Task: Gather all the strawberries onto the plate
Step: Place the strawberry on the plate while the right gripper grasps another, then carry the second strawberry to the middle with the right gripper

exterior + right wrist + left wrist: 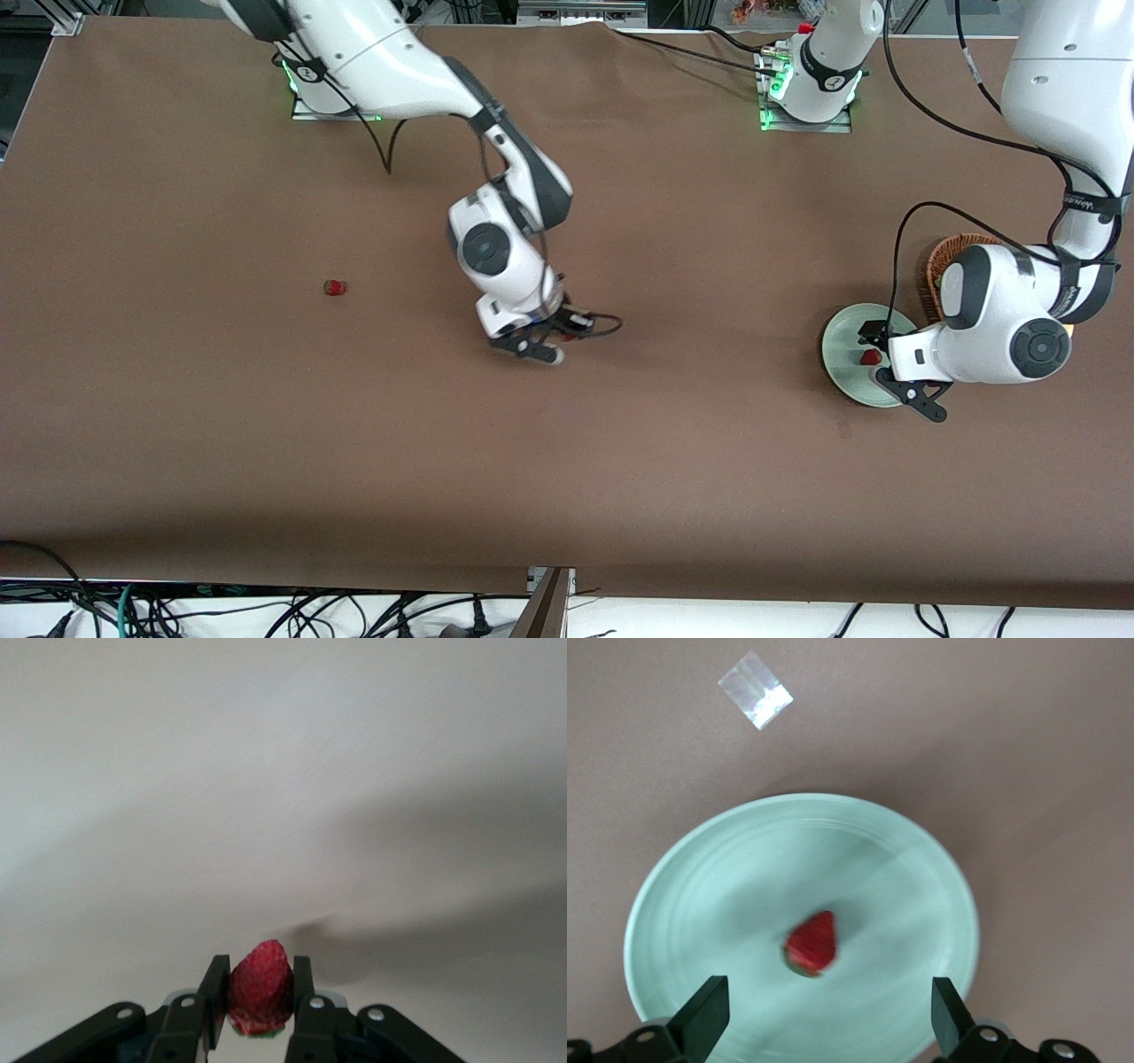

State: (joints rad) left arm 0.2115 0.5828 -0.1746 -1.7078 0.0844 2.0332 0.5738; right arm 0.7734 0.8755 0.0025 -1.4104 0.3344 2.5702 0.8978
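The mint-green plate (842, 341) lies toward the left arm's end of the table. One strawberry (871, 357) lies on it; the left wrist view shows this berry (812, 943) on the plate (726, 895). My left gripper (897, 368) hovers over the plate, open and empty (828, 1014). My right gripper (540, 347) is over the bare middle of the table, shut on a second strawberry (260, 988), gripped between its fingers (260, 997). A third strawberry (334, 287) lies on the table toward the right arm's end.
A brown wicker basket (950, 252) stands beside the plate, farther from the front camera, mostly hidden by the left arm. A shiny scrap of tape (755, 689) lies on the table near the plate. Cables hang along the table's front edge.
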